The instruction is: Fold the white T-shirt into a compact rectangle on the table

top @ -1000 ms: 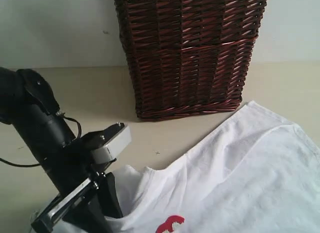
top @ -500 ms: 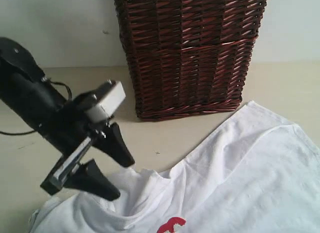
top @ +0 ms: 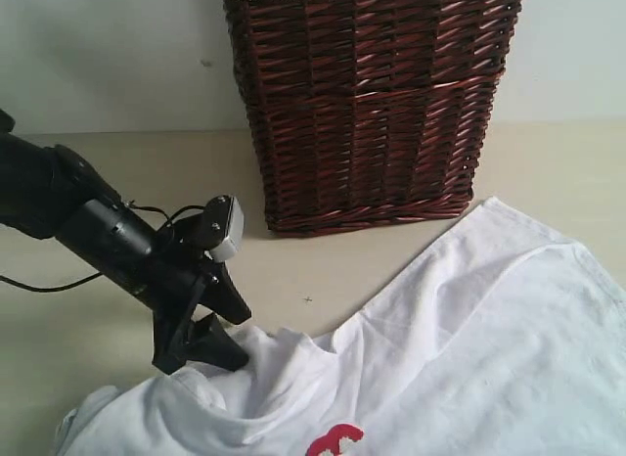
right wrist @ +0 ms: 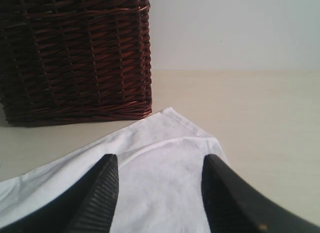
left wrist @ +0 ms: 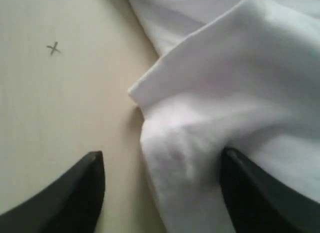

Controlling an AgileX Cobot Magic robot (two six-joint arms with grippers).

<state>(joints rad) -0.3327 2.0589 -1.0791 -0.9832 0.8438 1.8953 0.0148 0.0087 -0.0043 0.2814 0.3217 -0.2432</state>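
Jaws spread wide and gripping nothing, the left gripper [top: 232, 339] straddles a rumpled edge of the white T-shirt [top: 469, 348]. The right gripper [right wrist: 159, 195] hangs unclenched over a flat shirt corner. The soft cotton lies creased on the smooth beige table [top: 147, 182], with a red letter [top: 335, 440] showing. A tall, dark, tightly woven wicker basket [top: 367, 104] stands just beyond that corner.

Three close, low views share the white T-shirt [top: 489, 358].
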